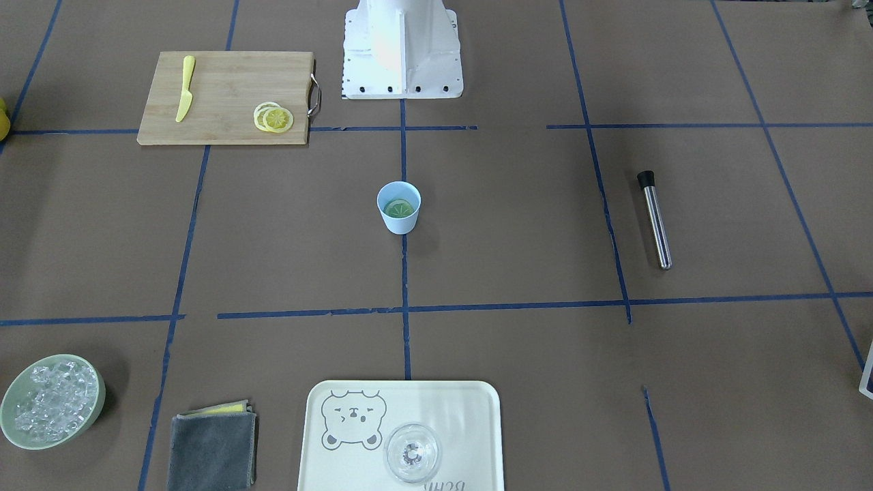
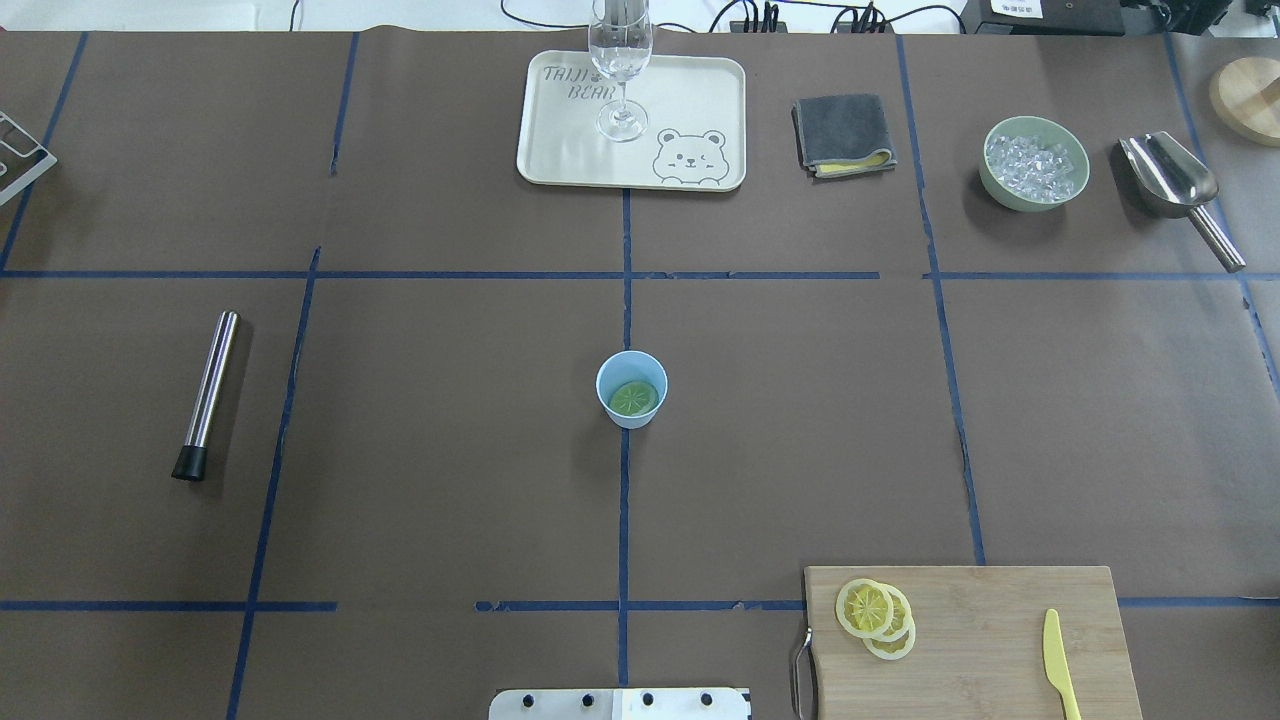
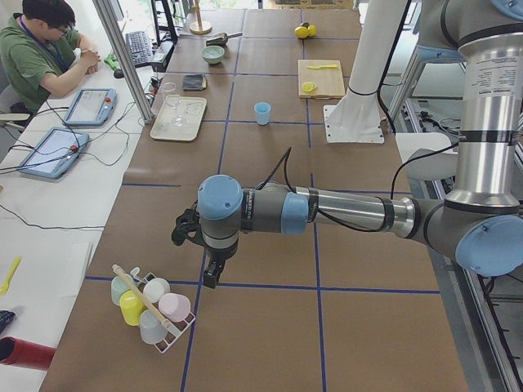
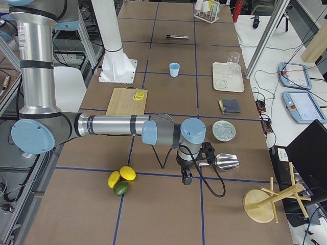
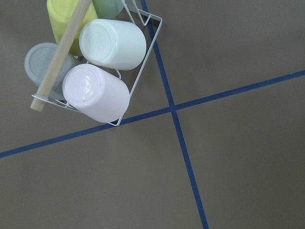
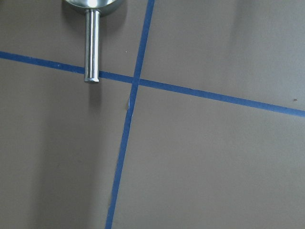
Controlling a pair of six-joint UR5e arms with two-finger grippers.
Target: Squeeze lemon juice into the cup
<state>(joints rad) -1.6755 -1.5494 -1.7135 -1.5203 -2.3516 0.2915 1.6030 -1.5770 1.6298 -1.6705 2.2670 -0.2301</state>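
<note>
Tabletop seen from all six cameras. At the centre, on a blue tape line, you find the cup [image 1: 399,224] standing upright. One lemon slice [image 1: 400,208] lies flat inside it, near the bottom, and looks greenish against the blue walls. More slices [image 1: 274,118] are stacked, overlapping, on the cutting board [image 1: 225,95] near the robot's base on its right side. On the same board, well apart from the stack, lies a yellow knife [image 1: 185,88].

On the robot's left side you see a metal rod [image 1: 655,218] with a black tip lying on the tabletop. Along the far edge stand a tray [image 1: 464,409] carrying a clear glass [image 1: 412,452], a folded grey cloth [image 1: 213,450], a green bowl [image 1: 97,402] of ice and a metal scoop [image 2: 1170,175].

Both arms are parked well away from the cup. The left hand [image 3: 210,282] hangs over the tabletop beside a wire rack of cups [image 3: 151,306]. The right hand [image 4: 187,179] hangs near the scoop's handle. Each hand shows only in a side view, so you cannot tell whether its fingers are apart or together. Neither wrist camera shows any fingers.
</note>
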